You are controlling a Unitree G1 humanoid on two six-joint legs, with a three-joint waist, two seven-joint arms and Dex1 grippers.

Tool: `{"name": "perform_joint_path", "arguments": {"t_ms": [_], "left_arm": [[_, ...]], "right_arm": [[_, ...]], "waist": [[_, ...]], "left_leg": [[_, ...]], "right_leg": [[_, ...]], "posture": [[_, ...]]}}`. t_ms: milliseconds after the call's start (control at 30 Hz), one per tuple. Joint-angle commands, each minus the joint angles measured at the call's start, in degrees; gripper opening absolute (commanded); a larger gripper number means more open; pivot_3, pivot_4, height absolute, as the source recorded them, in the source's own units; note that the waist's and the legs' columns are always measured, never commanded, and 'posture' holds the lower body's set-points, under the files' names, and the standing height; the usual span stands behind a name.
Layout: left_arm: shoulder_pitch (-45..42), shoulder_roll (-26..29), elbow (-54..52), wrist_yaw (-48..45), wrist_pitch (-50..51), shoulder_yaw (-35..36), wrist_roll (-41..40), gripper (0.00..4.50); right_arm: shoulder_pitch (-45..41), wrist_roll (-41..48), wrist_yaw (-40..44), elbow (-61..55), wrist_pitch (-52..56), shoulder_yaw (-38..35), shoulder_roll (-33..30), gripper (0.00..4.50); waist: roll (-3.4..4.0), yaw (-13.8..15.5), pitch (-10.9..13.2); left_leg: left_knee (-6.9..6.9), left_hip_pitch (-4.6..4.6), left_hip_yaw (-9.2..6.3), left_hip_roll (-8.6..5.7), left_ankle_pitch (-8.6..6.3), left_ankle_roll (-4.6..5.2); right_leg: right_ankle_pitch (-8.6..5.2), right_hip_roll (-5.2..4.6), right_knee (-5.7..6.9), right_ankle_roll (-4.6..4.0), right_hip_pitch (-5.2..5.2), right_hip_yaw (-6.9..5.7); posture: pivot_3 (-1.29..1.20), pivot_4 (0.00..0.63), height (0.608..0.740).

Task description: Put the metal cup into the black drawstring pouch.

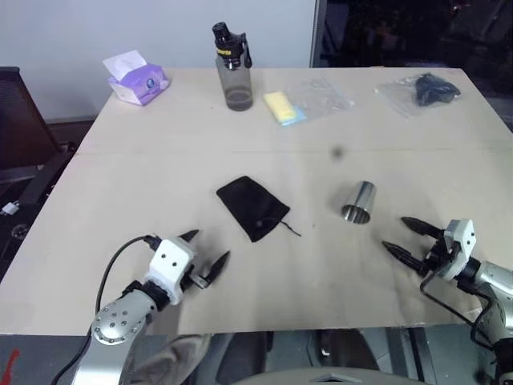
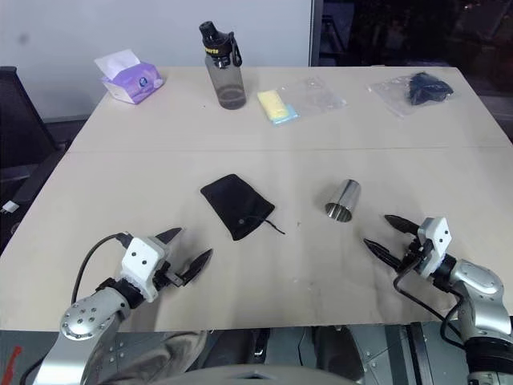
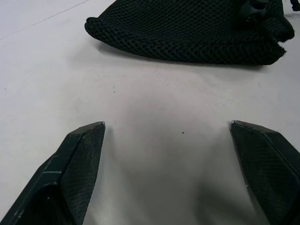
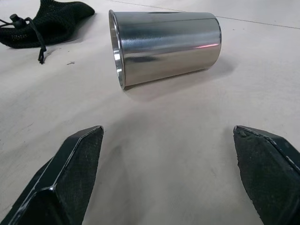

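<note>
Presently, the small shiny steel metal cup [image 1: 358, 202] lies on its side on the pale wooden table [image 1: 160, 176], its open mouth turned toward the table's near edge. This cup serves as the landmark. The matte black fabric drawstring pouch [image 1: 252, 207] lies flat to the left of the cup, well apart from it, with its thin black cord [image 1: 287, 227] trailing from the gathered mouth on the side facing the cup. Bare tabletop separates the two; nothing stands between them.

The right gripper [image 1: 410, 238] hovers just nearer than the cup and to its right, its two black fingers spread wide and empty, pointing toward the cup without touching it. The left gripper [image 1: 204, 253] sits far to the left of the cup, nearer than the pouch, its fingers likewise fully parted and holding nothing; the pouch lies just ahead of its tips.

Beyond the cup, toward the far edge:
- a grey translucent bottle with a black cap [image 1: 232, 68], upright, far-left of the cup;
- a yellow sponge in clear plastic wrap [image 1: 284, 107], beside the bottle;
- a purple tissue pack [image 1: 136, 79], at the far-left corner;
- a dark item in a clear plastic bag [image 1: 425, 91], far-right of the cup.
</note>
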Motion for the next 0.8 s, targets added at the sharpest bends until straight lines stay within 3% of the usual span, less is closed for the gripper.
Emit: {"name": "perform_joint_path", "arguments": {"t_ms": [33, 800], "left_arm": [[0.05, 0.09, -0.84, -0.65, -1.32, 0.32, -0.98, 4.44], [-3.90, -1.52, -2.53, -3.65, 0.90, -5.02, -3.72, 4.44]], "right_arm": [[0.13, 0.95, 0.66, -0.52, -1.07, -1.66, -0.57, 4.50], [2.35, 1.75, 0.05, -2.30, -1.68, -1.56, 0.18, 4.50]], "waist": [[0.00, 0.00, 0.00], [0.00, 0.03, -0.01]], "left_leg": [[0.00, 0.00, 0.00, 0.00, 0.00, 0.00], [0.02, 0.00, 0.15, 0.05, 0.00, 0.01]], "right_leg": [[0.00, 0.00, 0.00, 0.00, 0.00, 0.00], [0.04, 0.02, 0.01, -0.06, 0.01, 0.01]], "posture": [[0.00, 0.150, 0.740], [0.00, 0.150, 0.740]]}}
